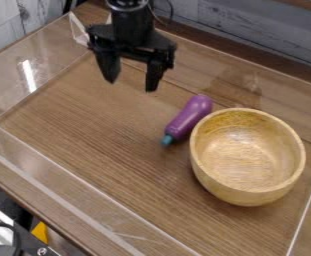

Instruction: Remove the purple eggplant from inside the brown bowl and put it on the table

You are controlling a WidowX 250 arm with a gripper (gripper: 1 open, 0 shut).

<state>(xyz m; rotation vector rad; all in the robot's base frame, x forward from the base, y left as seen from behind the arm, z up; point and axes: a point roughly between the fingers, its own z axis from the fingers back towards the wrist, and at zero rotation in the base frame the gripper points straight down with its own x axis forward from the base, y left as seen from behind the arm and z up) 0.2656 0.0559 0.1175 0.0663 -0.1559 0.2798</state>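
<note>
The purple eggplant (189,118) lies on the table (91,130), its teal stem end pointing toward the near side and its far end close to the rim of the brown bowl (249,154). The bowl's hollow holds nothing. My gripper (131,78) hangs above the table up and to the left of the eggplant, pointing down, its two black fingers (110,68) spread apart with nothing between them. It is well clear of both eggplant and bowl.
Low clear acrylic walls (38,70) run along the table's left, near and right sides. A clear folded plastic piece (80,30) stands at the back left behind the arm. A grey plank wall is at the back.
</note>
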